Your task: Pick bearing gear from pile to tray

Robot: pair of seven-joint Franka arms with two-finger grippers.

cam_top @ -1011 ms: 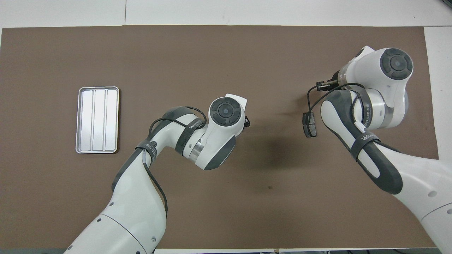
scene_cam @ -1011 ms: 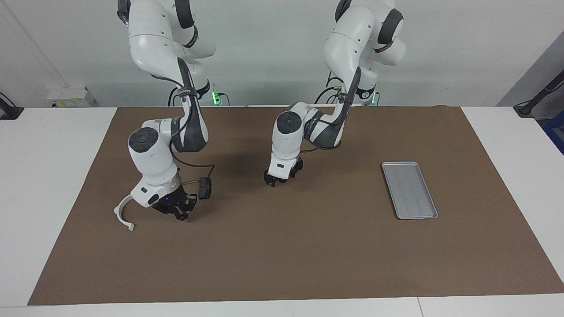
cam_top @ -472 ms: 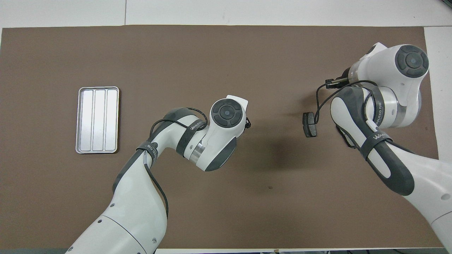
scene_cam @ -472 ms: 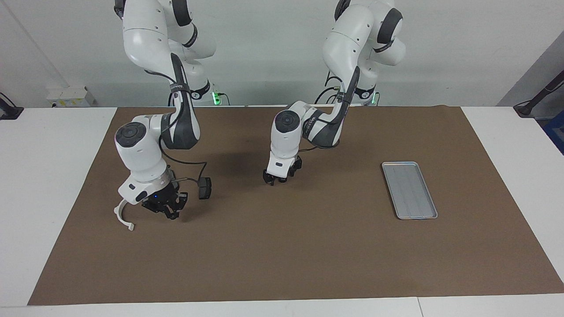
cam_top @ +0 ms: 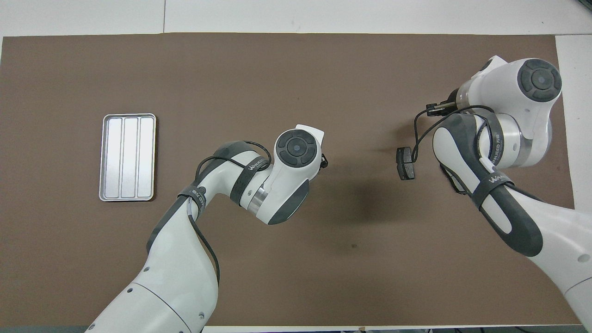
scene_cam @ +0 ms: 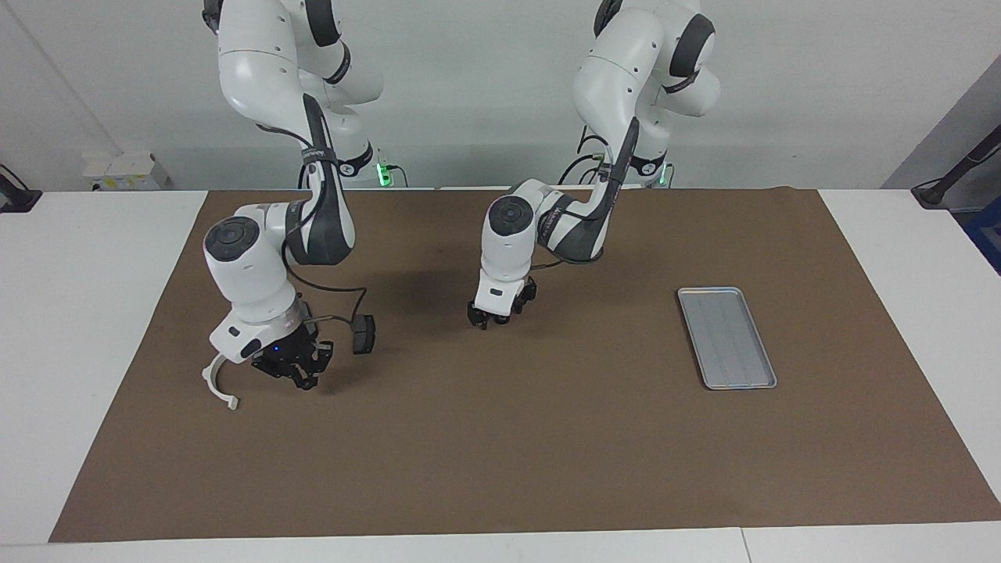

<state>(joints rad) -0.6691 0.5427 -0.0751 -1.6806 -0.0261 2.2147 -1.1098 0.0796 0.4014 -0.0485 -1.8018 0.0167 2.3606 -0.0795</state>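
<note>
Here, right gripper sits low over the mat at the right arm's end of the table, fingers pointing down amid the pile; whether they are spread or closed cannot be told. In the overhead view this gripper's dark end juts out left of its own wrist. White half-ring bracket lies on the mat just beside the gripper, at approx. 9 o'clock from it in the facing view, one end tucked under the wrist housing. Dark grey brake pad lies at approx. 2 o'clock from the gripper in the facing view, close to the wrist cable. No bearing or gear can be made out; other small parts of the pile are too small or are covered by the arm.

Left gripper hangs low over the bare mat near the table's middle, fingertips close to the surface; its opening cannot be told either. In the overhead view only a dark tip shows at the wrist's edge.

Tray lies flat on the mat toward the left arm's end of the table, well apart from both grippers, at approx. 3 o'clock from the left gripper in the facing view. Ribbed floor shows no parts in it.

Brown mat covers most of the white table.
</note>
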